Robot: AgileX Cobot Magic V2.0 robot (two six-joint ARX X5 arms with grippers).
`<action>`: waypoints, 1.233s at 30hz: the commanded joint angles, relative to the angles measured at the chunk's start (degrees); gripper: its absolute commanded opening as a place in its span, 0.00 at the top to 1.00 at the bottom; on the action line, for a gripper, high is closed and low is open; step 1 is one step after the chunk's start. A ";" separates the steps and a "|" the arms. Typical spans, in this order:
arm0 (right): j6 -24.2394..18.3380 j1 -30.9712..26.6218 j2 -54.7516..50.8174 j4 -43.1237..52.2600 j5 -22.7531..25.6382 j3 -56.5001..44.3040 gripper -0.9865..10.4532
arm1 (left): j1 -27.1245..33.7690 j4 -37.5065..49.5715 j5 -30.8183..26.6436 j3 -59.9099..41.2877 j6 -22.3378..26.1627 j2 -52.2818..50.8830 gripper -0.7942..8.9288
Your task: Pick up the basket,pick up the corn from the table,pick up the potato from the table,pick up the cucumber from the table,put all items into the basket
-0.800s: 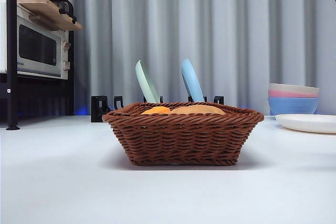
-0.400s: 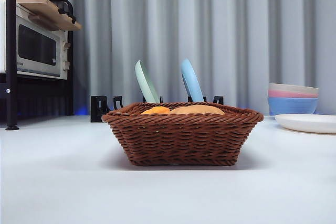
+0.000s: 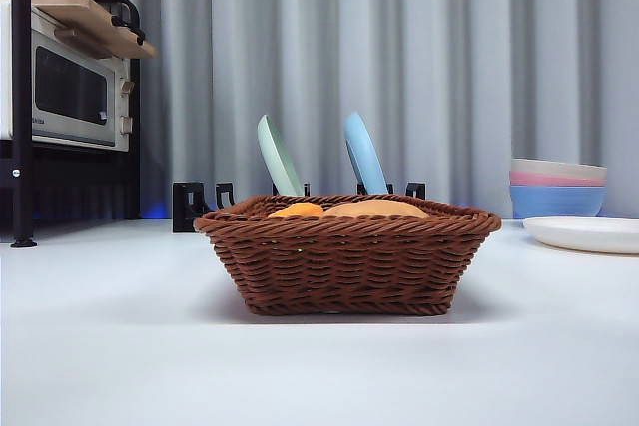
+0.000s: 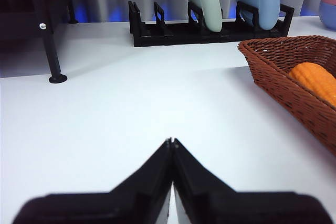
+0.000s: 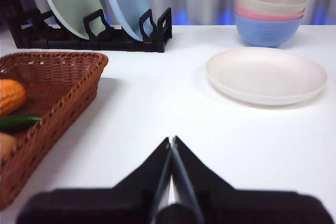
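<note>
Both my left jaws and right jaws are pressed together, empty, above bare surface. Between them the basket holds corn, cucumber and potato. Loading looks complete; best wait clear, disturbing nothing.

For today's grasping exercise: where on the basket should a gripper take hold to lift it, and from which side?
Grip the braided rim of the basket at an end wall, coming from above. The sides flare outward, so only the rim fits between jaws, and the corn lies clear of that edge. This is a judgement.
</note>
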 commanded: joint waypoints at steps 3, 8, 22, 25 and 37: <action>0.39 0.02 -2.56 0.76 -0.04 -3.30 0.91 | 0.15 0.04 -0.09 -0.81 0.11 -0.07 0.92; 1.27 0.02 -4.42 -0.55 -0.04 -4.37 0.91 | 0.15 0.04 -0.09 -0.81 0.11 -0.07 0.92; 8.35 0.04 -4.85 -1.81 0.46 -4.35 0.91 | 0.15 0.04 -0.09 -0.81 0.11 -0.07 0.92; 8.35 0.04 -4.83 -1.84 0.42 -4.35 0.91 | 0.15 0.04 -0.09 -0.81 0.11 -0.07 0.92; 8.35 0.04 -4.83 -1.84 0.42 -4.35 0.91 | 0.15 0.04 -0.09 -0.81 0.11 -0.07 0.92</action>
